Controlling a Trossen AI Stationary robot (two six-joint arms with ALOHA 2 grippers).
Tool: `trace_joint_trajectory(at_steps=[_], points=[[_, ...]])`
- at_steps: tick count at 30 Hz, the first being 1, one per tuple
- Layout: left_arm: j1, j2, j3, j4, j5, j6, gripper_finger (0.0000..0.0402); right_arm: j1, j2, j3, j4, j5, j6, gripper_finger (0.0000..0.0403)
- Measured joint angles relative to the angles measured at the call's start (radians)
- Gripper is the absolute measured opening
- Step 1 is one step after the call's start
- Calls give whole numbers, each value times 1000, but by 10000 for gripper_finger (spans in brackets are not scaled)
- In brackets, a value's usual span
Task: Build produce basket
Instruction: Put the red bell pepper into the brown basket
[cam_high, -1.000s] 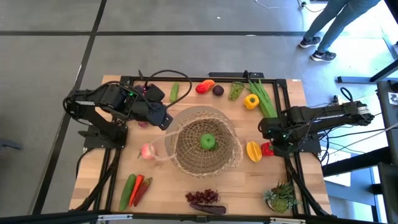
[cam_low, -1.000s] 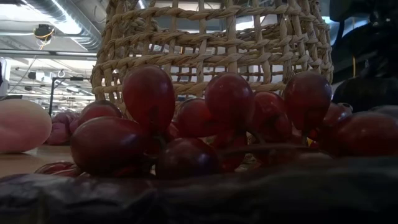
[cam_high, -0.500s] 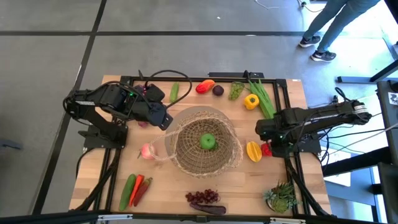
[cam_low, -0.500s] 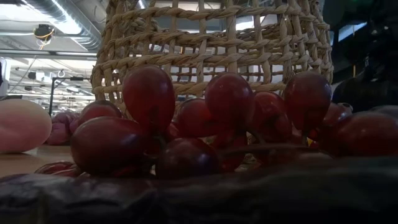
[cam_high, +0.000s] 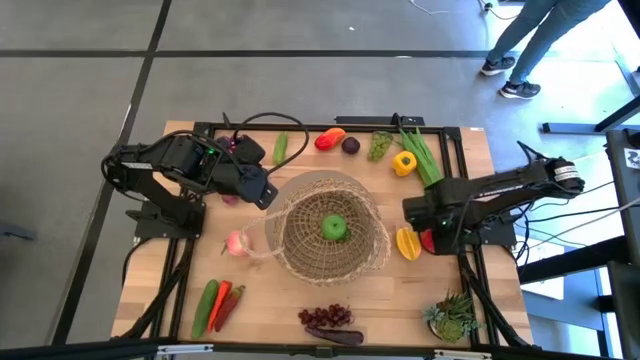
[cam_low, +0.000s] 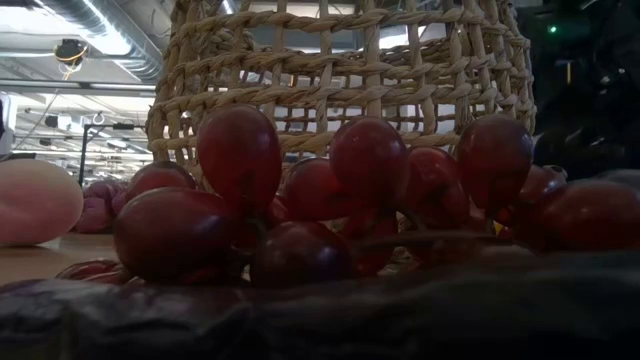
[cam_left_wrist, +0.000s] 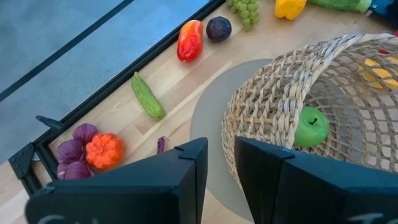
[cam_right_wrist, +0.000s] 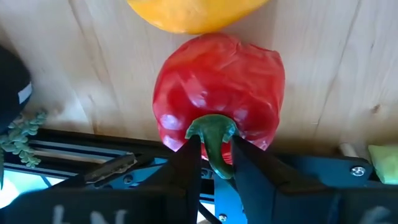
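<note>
The woven basket (cam_high: 330, 235) stands mid-table with a green apple (cam_high: 333, 227) inside it. My left gripper (cam_high: 268, 196) hangs high above the table, left of the basket, part open and empty. A red pepper (cam_right_wrist: 217, 93) lies on the table right of the basket, next to a yellow pepper (cam_high: 407, 243). My right gripper (cam_right_wrist: 216, 158) points steeply down over the red pepper. Its fingers stand a narrow gap apart on either side of the green stem (cam_right_wrist: 214, 134). Purple grapes (cam_low: 300, 200) fill the low view in front of the basket wall (cam_low: 340, 70). My left gripper has nothing between its two fingers, coming slanting down from the table's left. The fingers do not touch the basket. The basket stands upright on the table. My right gripper has the pepper's stem in its gap; whether the fingers touch it, I cannot tell.
Along the far edge lie a cucumber (cam_high: 280, 148), a red-orange pepper (cam_high: 330, 139), green grapes (cam_high: 379, 146), a yellow pepper (cam_high: 403, 163) and leafy stalks (cam_high: 425, 160). Chillies (cam_high: 218, 305) and a potted plant (cam_high: 452, 318) sit near the front. A person's legs (cam_high: 520, 50) show beyond the table.
My right gripper has gone down and toward the basket, tipping steeper, and now stands over the red pepper with the stem between its fingers. The pepper has stayed where it lay.
</note>
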Motion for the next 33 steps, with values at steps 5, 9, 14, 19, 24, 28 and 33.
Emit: trace_joint_trajectory(at_steps=[5,9,14,19,24,28,33], points=[[0,0,0,0,0,0,69,0,36,1,-3,-2,5,77],[0,0,0,0,0,0,69,0,49,3,-5,-8,20,34],[0,0,0,0,0,0,69,0,50,20,-4,0,62,14],[0,0,0,0,0,0,69,0,51,116,-32,7,102,8],[0,0,0,0,0,0,69,0,51,251,-135,26,154,8],[0,0,0,0,0,0,69,0,50,382,-253,109,179,8],[0,0,0,-1,0,0,69,0,38,545,-278,202,219,8]])
